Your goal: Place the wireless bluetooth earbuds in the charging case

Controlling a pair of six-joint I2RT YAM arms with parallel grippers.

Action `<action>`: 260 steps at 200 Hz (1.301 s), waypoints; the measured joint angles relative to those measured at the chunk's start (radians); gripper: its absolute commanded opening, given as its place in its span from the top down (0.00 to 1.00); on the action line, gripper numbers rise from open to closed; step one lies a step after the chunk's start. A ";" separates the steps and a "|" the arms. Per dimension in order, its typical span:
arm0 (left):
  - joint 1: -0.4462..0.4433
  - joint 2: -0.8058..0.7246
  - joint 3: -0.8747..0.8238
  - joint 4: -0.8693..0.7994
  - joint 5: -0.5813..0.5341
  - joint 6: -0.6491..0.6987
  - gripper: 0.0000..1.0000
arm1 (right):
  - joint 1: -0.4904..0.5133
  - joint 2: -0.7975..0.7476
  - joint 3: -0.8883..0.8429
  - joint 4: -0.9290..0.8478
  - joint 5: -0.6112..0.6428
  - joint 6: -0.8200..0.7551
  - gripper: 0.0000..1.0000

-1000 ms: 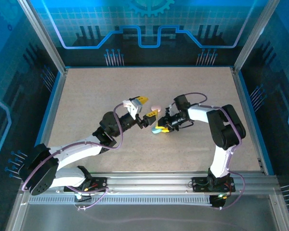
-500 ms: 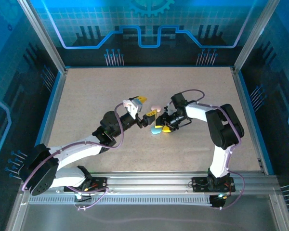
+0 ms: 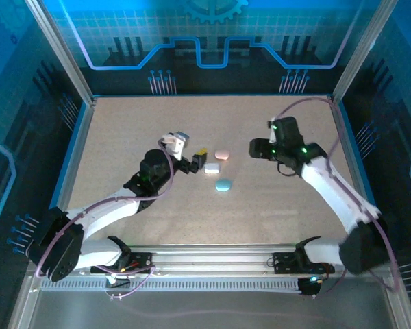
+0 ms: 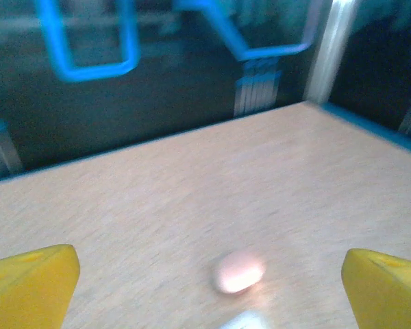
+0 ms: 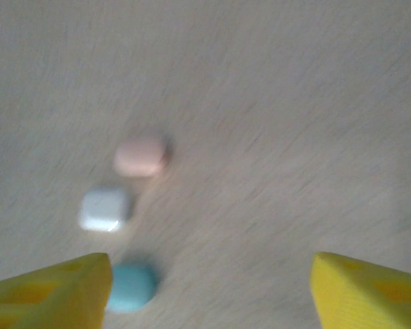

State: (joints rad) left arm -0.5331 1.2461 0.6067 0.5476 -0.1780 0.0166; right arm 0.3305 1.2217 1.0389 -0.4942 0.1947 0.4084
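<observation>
Top external: the white earbud (image 3: 212, 168) is found on the counter (image 3: 157, 123) just beside the left hand (image 3: 197, 158), with the pink earbud (image 3: 222, 155) and blue earbud (image 3: 223, 184) flanking it — the right hand (image 3: 255, 148) is set well apart. Both hands are spread wide, nothing gripped; the left is judged nearer.

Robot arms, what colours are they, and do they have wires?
The left arm and right arm are white with black joints, and a purple cable loops along each. The left end effector and right end effector are tipped with chunky yellow wedges. Green lights glow on the right arm.
</observation>
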 measured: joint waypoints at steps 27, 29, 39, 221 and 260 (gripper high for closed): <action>0.128 0.000 -0.006 -0.111 -0.107 -0.018 0.01 | -0.072 -0.114 -0.229 0.214 0.180 -0.156 0.08; 0.138 -0.001 -0.008 -0.114 -0.113 -0.019 0.01 | -0.078 -0.113 -0.239 0.221 0.185 -0.163 0.08; 0.180 -0.004 -0.024 -0.123 -0.136 -0.018 0.01 | -0.133 -0.074 -0.292 0.265 0.195 -0.200 0.08; 0.466 0.326 -0.302 0.403 -0.047 0.022 0.01 | -0.292 0.281 -0.627 1.185 -0.197 -0.410 0.00; 0.504 0.322 -0.251 0.408 -0.045 -0.017 0.01 | -0.285 0.281 -0.624 1.199 -0.180 -0.410 0.00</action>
State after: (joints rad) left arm -0.0288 1.5681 0.3557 0.9554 -0.2230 -0.0002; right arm 0.0452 1.5024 0.4149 0.7052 0.0143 -0.0013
